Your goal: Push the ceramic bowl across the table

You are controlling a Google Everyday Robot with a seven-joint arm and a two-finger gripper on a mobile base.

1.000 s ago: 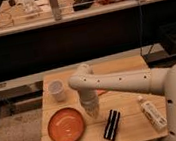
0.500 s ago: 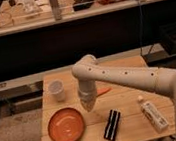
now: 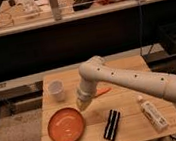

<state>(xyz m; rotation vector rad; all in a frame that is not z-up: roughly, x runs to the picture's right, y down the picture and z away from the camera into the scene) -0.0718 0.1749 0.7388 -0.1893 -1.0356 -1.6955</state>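
The ceramic bowl (image 3: 66, 126) is a wide, shallow orange dish on the front left of the light wooden table (image 3: 131, 128). My white arm reaches in from the right and bends down over the table's middle. My gripper (image 3: 82, 105) hangs at its end, just above and to the right of the bowl's far rim, close to it. I cannot tell whether it touches the bowl.
A small white cup (image 3: 57, 90) stands at the back left. A thin orange stick (image 3: 103, 90) lies behind the arm. A black ribbed object (image 3: 112, 125) lies front centre, a white bottle (image 3: 152, 113) lies front right. A dark ledge and railing run behind the table.
The arm has shifted right and risen, tilting the gripper tip left from over the table's middle toward the bowl's far right rim. The bowl has not visibly moved.
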